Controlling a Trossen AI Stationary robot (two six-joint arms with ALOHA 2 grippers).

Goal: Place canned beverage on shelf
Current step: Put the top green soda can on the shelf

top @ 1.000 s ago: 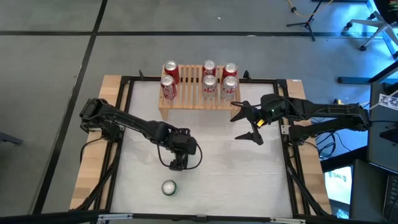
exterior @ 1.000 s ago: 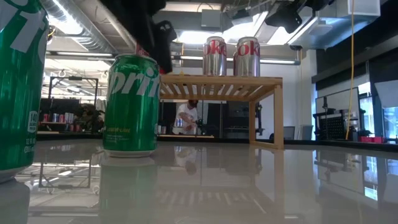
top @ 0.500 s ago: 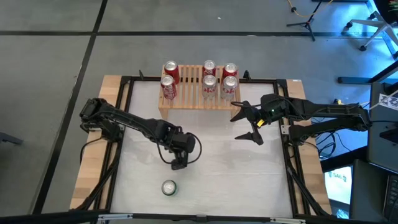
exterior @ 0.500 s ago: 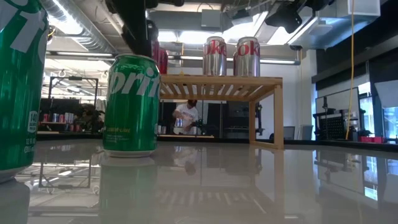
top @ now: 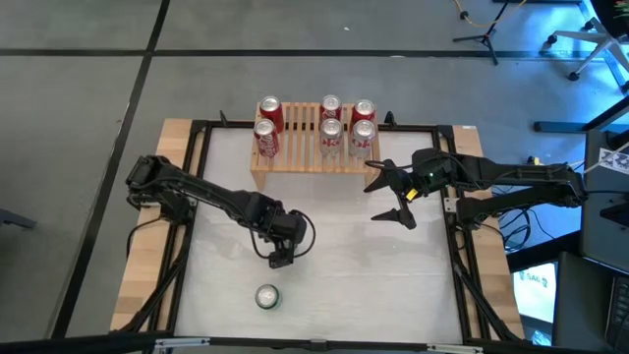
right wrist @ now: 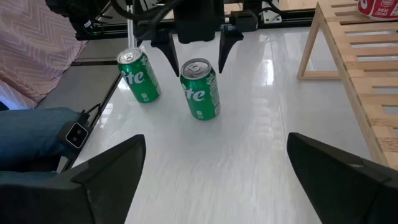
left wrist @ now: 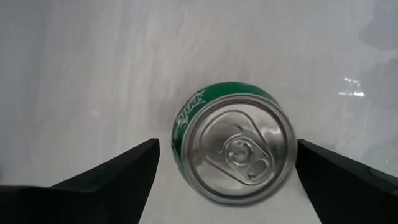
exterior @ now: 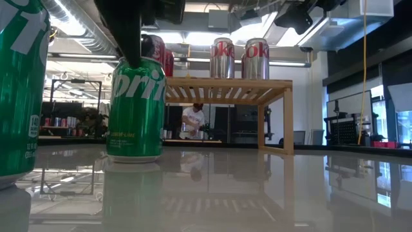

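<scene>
A green Sprite can (left wrist: 233, 149) stands upright on the white table, also in the low view (exterior: 135, 109) and the right wrist view (right wrist: 200, 90). My left gripper (right wrist: 196, 59) is open right above it, pointing down, one finger on either side of the can's top, not touching; in the high view the gripper (top: 281, 260) hides the can. A second green can (top: 266, 296) stands nearer the front edge. The light-wood shelf (top: 313, 157) at the far edge carries several red and silver cans. My right gripper (top: 393, 194) is open and empty by the shelf's right front.
The black frame rails (top: 462, 265) run along the table's sides. A person's leg in jeans (right wrist: 31, 124) shows beyond the table's front-left side. Bare white table (top: 373, 275) lies between the two arms.
My left gripper has moved a little toward the table's near-left and lowered, coming from beside the green can to stand over its top with the fingers astride it. The can has not moved.
</scene>
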